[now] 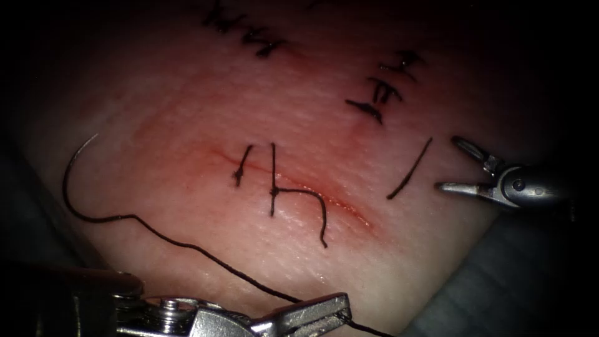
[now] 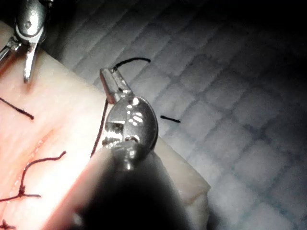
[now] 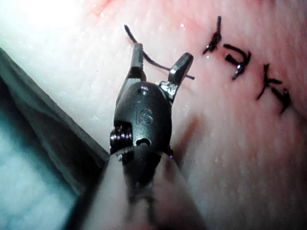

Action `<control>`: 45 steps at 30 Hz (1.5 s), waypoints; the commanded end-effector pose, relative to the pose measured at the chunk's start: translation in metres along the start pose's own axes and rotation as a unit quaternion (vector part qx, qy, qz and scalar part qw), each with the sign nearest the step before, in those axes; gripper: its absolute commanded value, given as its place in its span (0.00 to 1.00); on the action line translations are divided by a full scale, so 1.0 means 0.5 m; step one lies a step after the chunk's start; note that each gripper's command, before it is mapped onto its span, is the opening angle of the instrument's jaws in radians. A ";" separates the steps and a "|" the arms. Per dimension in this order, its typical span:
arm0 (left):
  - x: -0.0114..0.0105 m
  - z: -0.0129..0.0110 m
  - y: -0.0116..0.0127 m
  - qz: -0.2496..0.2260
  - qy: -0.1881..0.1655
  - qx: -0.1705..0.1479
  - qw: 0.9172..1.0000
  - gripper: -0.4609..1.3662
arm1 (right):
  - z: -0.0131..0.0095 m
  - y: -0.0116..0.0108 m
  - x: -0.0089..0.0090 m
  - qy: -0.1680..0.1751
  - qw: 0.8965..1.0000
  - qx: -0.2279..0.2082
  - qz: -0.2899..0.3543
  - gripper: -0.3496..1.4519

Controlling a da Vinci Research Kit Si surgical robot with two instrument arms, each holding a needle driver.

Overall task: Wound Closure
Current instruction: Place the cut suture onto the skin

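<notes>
While left tool (image 1: 299, 315) grips thread (image 1: 187, 244) at near edge, needle (image 1: 78, 156) lies free on tissue (image 1: 187, 106), left of cut (image 1: 293, 184); right tool (image 1: 465, 168) spread wide, holding nothing, right of cut; judgement: keep thread tension gentle, avoid snagging needle.

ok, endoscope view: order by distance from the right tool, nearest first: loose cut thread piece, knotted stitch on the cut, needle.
Right tool, fingers open, holding nothing.
1. Loose cut thread piece: just left of the fingers, lying on the tissue right of the cut.
2. Knotted stitch: across the cut, mid-picture.
3. Needle: far left, lying on the tissue; its thread runs to the left tool, which grips it.
</notes>
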 end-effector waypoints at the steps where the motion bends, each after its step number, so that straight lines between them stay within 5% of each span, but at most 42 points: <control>1: -0.0008 0.0004 0.0007 -0.004 -0.001 -0.006 1.000 0.06 | 0.0000 0.0000 0.0001 0.000 1.000 0.004 0.000 0.99; 10: -0.0171 0.0069 0.0080 -0.046 -0.010 -0.031 0.998 0.06 | 0.0002 0.0000 0.0001 0.000 1.000 0.003 0.000 0.99; 18: -0.0367 0.0113 0.0077 -0.105 -0.049 -0.055 0.992 0.06 | 0.0000 -0.0008 0.0008 0.000 1.000 0.003 0.000 0.99; 24: -0.0460 0.0125 0.0072 -0.144 -0.058 -0.066 0.986 0.06 | -0.0001 -0.0010 0.0009 0.000 1.000 0.003 0.000 0.99; 28: -0.0487 0.0120 0.0058 -0.155 -0.068 -0.070 0.983 0.09 | -0.0004 -0.0015 0.0012 0.000 1.000 0.003 0.000 0.99; 31: -0.0492 0.0109 0.0048 -0.155 -0.084 -0.066 0.982 0.35 | -0.0005 -0.0019 0.0014 0.000 1.000 0.003 0.000 1.00; 34: -0.0486 0.0091 0.0039 -0.155 -0.088 -0.055 0.982 0.47 | -0.0002 -0.0018 0.0013 0.001 1.000 0.004 0.000 1.00; 45: -0.0439 0.0036 -0.0001 -0.158 -0.098 -0.044 0.982 0.53 | 0.0010 -0.0023 0.0017 0.003 1.000 0.006 0.000 1.00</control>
